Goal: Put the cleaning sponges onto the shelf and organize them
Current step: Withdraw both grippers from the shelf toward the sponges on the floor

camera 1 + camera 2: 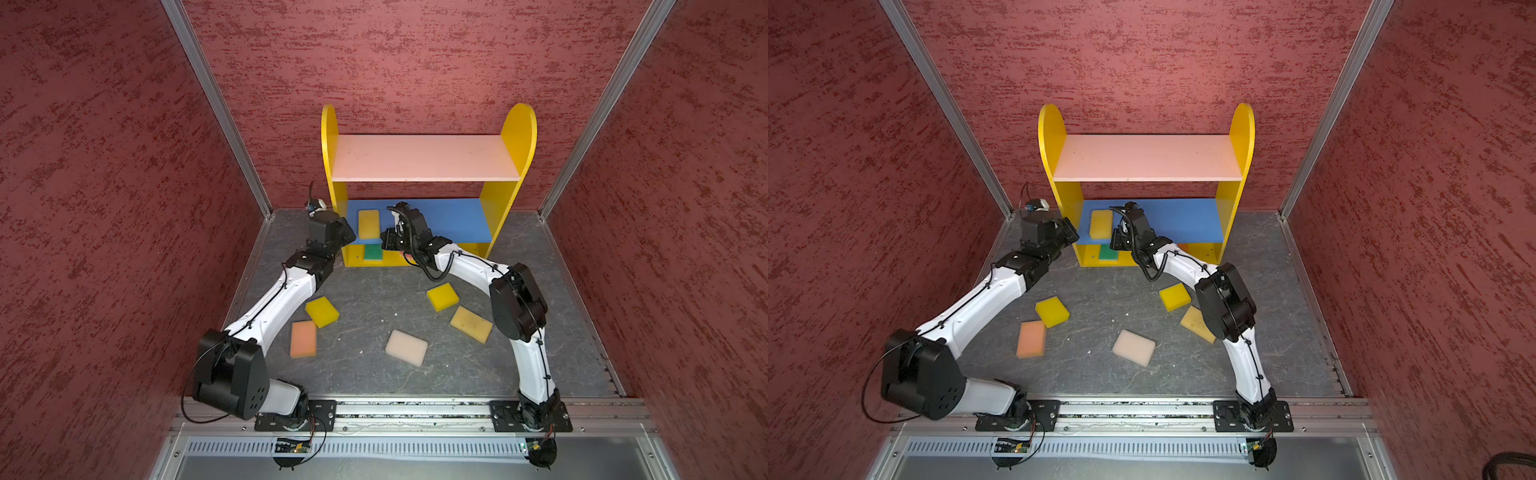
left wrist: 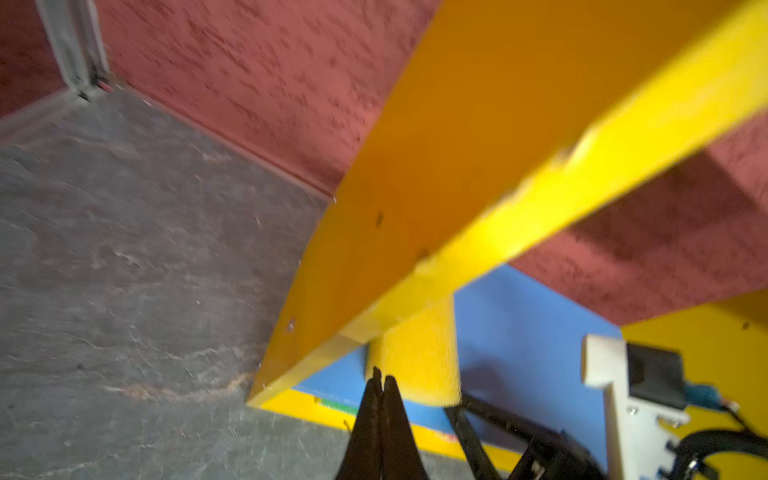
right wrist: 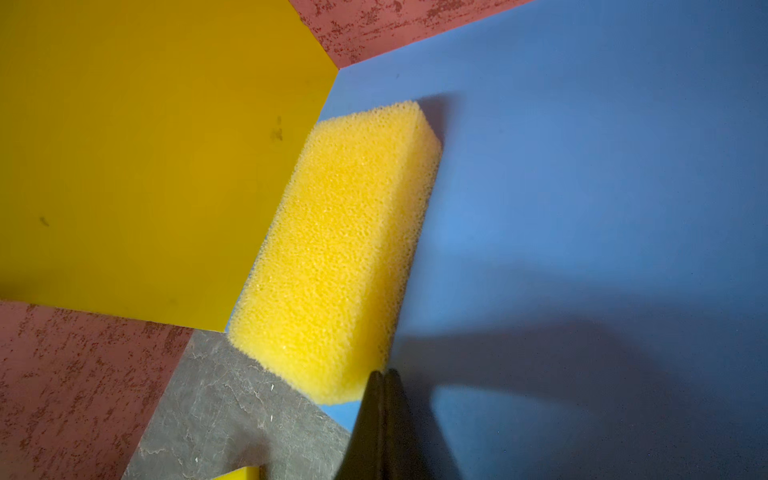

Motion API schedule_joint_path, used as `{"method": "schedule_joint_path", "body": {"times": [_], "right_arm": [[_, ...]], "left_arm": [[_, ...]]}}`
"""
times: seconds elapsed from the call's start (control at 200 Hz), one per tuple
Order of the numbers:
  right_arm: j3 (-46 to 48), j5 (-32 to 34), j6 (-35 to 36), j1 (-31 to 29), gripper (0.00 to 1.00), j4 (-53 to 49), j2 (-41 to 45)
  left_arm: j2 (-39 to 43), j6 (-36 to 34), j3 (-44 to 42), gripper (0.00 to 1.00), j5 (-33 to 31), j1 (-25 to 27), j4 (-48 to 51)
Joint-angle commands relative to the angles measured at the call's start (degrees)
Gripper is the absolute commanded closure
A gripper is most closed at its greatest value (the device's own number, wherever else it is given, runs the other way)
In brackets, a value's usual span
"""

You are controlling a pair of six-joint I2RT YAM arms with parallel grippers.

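**Shelf.** The small bookcase with yellow round-topped side panels (image 1: 517,137) stands at upper centre in both top views, against the red back wall. Its pale pink top board (image 1: 424,158) carries no sponge.

**Sponges stowed.** One coarse yellow rectangular foam sponge (image 1: 368,223) lies flat at the left end of the blue middle board (image 1: 453,220), close beside the left panel. Its near end reaches about to the board's front edge. A green rectangular sponge (image 1: 373,252) lies on the yellow bottom board below it.

**Sponges on the grey floor.** Five blocks lie loose at centre frame:
- left of centre: a golden-yellow block (image 1: 322,311) and an orange block (image 1: 304,338), touching
- centre: a cream block (image 1: 406,347)
- right of centre: a yellow block (image 1: 442,296) and a tan block (image 1: 471,324)

**Tools.**
- The left gripper (image 2: 380,374) has its jaws together on nothing. Its tips are near the stowed yellow sponge's front end.
- The right gripper (image 3: 384,374) has its jaws together and is empty, at that sponge's near corner. Whether it touches the foam cannot be told.

**Handling.** Judged from the open-cell surface, each block is light, soft and springy. It is not fragile, and it is grippy rather than slippery.
- Take hold across the short width at mid-length.
- Expect the foam to compress.
- Expect it to rebound or cling on release.
- Pushing with closed tips may tilt a block rather than slide it.
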State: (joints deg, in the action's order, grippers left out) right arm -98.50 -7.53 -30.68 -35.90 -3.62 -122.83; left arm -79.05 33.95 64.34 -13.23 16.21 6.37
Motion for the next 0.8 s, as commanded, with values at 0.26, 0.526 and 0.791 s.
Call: {"method": "schedule_joint_path", "body": {"times": [0.26, 0.526, 0.791], "right_arm": [[0.73, -0.36, -0.88, -0.44, 1.00, 1.07, -0.48], [2.80, 1.16, -0.29, -0.57, 1.00, 0.89, 1.94], [15.37, 3.92, 1.81, -1.25, 0.99, 3.90, 15.23]], "left_arm": [[5.52, 0.85, -3.52, 0.97, -2.50, 0.31, 1.92], [8.20, 0.51, -4.39, 0.91, -0.84, -0.01, 4.75], [19.12, 1.06, -10.09, 0.40, 2.13, -4.06, 18.50]]}}
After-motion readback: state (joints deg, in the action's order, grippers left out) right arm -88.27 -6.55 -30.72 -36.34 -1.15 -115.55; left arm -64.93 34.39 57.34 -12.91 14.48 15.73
